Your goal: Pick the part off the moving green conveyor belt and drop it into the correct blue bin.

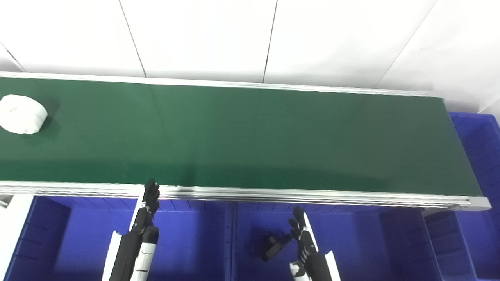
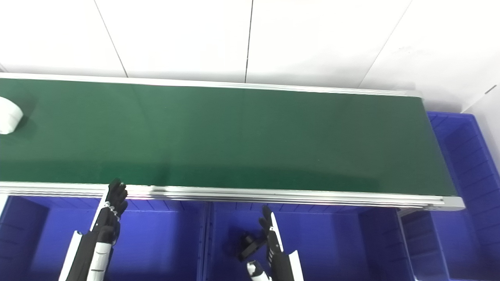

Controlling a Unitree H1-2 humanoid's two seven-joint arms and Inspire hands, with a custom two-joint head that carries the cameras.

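Note:
A round white part [image 1: 21, 114] lies on the green conveyor belt [image 1: 250, 136] at its far left end; the right eye view shows only its edge [image 2: 8, 116]. Both hands hang below the belt's near rail, over the blue bins. My left hand [image 1: 145, 212] is open, fingers straight and reaching up to the rail, holding nothing. My right hand [image 1: 302, 238] is open too, fingers stretched out and empty. A small black part [image 1: 275, 245] lies in the blue bin [image 1: 351, 242] just left of the right hand.
Two blue bins sit side by side under the near rail, the left one [image 1: 78, 238] beneath my left hand. Another blue bin [image 1: 478, 156] stands past the belt's right end. A white panelled wall rises behind the belt.

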